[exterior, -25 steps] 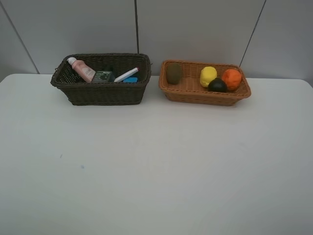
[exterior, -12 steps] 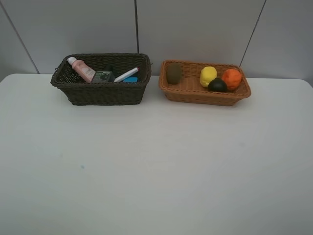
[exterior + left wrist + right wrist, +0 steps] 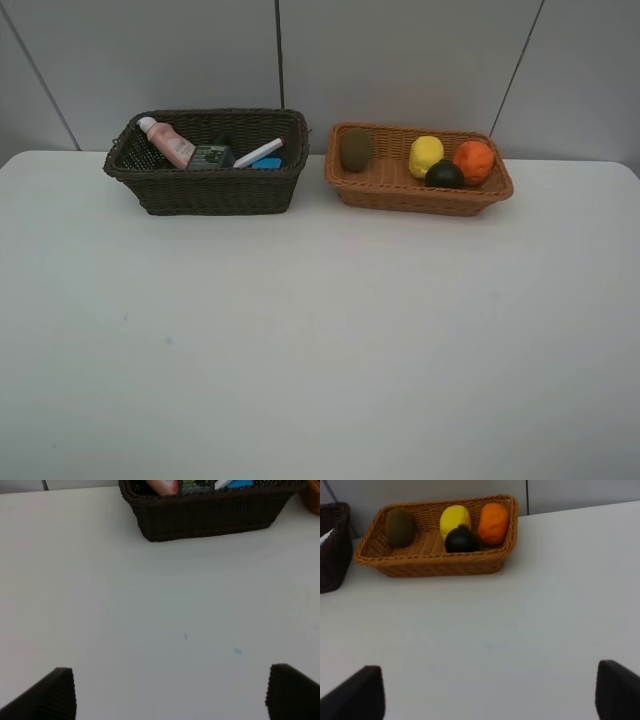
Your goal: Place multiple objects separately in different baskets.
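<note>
I have two baskets side by side at the far edge of the white desk (image 3: 320, 340), well ahead of both jaws. Beyond my left jaws, the dark brown woven wicker basket (image 3: 210, 192) holds the pink white-capped bottle (image 3: 170, 143), dark rectangular bottle (image 3: 210, 156) and white pink-tipped marker (image 3: 258, 153). Beyond my right jaws, the light orange-tan wicker basket (image 3: 420, 196) holds the brown kiwi (image 3: 355, 149), yellow lemon (image 3: 425, 154) and orange (image 3: 474, 160), with the dark mangosteen (image 3: 444, 174) on their jaw-ward side.

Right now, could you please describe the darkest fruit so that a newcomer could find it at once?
Look in the shallow orange-tan wicker basket on the right. At its right end, the dark round mangosteen sits in front of the yellow lemon and the orange; it alone is nearly black.
</note>
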{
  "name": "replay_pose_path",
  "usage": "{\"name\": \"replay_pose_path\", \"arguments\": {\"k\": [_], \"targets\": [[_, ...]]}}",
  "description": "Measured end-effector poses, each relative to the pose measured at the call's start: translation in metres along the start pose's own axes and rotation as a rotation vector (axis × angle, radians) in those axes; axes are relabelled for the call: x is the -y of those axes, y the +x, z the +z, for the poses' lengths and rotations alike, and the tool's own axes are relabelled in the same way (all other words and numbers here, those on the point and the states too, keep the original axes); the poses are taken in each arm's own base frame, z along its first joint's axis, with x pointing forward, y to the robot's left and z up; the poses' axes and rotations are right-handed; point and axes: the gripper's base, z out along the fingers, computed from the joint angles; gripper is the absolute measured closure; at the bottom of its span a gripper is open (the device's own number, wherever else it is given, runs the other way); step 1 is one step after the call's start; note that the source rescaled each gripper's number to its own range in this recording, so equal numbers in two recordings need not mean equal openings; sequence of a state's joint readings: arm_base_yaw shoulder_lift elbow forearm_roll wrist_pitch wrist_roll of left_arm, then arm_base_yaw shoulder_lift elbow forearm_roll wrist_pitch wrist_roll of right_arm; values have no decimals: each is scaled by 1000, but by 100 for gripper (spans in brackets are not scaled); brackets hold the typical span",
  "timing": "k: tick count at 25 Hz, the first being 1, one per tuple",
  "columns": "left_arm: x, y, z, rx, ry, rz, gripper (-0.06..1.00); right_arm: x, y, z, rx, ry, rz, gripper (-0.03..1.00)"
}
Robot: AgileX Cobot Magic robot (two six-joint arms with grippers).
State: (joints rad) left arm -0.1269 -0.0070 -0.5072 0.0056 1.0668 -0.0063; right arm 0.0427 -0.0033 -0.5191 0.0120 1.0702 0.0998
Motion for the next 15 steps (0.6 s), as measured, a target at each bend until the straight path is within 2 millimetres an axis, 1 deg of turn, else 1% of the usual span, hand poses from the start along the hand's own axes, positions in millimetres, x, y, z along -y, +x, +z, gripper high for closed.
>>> {"name": "replay_pose_path", "arguments": {"k": [15], "targets": [[0,0,0,0,0,1,-6,0,0,0,1,0,-1,-3]]}}
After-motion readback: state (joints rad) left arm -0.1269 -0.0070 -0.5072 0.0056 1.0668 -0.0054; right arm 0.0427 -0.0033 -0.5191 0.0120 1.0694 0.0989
